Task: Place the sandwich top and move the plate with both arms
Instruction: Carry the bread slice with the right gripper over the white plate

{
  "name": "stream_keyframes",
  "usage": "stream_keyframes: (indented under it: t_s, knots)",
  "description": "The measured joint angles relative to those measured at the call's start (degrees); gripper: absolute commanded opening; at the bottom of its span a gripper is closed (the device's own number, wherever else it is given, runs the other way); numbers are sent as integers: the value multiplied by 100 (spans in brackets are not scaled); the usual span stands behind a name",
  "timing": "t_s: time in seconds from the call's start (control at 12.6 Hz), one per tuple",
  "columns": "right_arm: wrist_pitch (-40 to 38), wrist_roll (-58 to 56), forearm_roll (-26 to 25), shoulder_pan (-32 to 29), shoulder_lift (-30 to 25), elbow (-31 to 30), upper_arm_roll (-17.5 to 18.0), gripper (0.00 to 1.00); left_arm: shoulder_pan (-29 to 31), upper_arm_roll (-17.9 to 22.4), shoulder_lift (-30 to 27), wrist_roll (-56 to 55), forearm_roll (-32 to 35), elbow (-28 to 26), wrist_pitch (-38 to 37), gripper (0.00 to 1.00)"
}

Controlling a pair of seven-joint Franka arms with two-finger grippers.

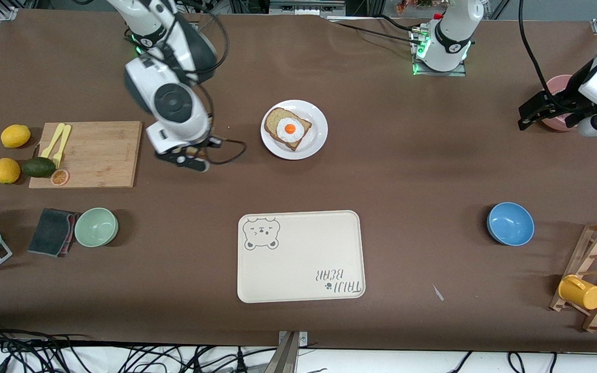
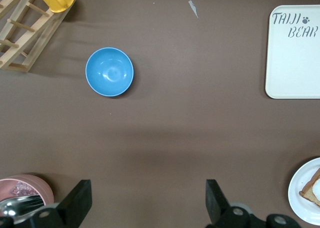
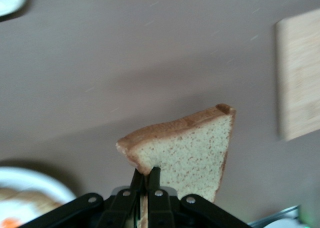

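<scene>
Brown table (image 1: 407, 171) seen from above, both arm bases along its robot-side edge. Cream bear-print tray (image 1: 301, 256) lies near the middle of the camera-side edge. Wooden cutting board (image 1: 88, 154) sits toward the right arm's end, with yellow utensils on it and lemons and an avocado beside it.

Right arm is reached out over the table between the cutting board and the plate (image 1: 313, 142). Right gripper (image 3: 146, 180) is clamped shut on the sandwich top (image 3: 192, 150), the slice pinched at one corner and held up off the table, over bare brown surface beside the board.

Left arm waits up at the left arm's end of the table; left gripper (image 2: 145, 203) is held wide open with nothing between its fingers (image 2: 80, 200), over bare table beside a pink cup (image 1: 557, 88).

White plate sits toward the robot-side middle of the table, carrying the egg-topped bread slice (image 1: 288, 128). Blue bowl (image 1: 510, 224) is toward the left arm's end; green bowl (image 1: 96, 227) toward the right arm's end.
</scene>
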Motion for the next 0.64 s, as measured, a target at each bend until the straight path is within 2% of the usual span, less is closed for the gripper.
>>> stream_keyframes:
  t_s: [0.24, 0.64]
  knots:
    - [9, 1022, 82, 912, 556, 838, 7, 0, 0, 0, 0, 0, 0, 5, 0, 100]
    - [126, 1808, 81, 1603, 1669, 2020, -9, 0, 2, 0, 0, 0, 0, 9, 0, 100]
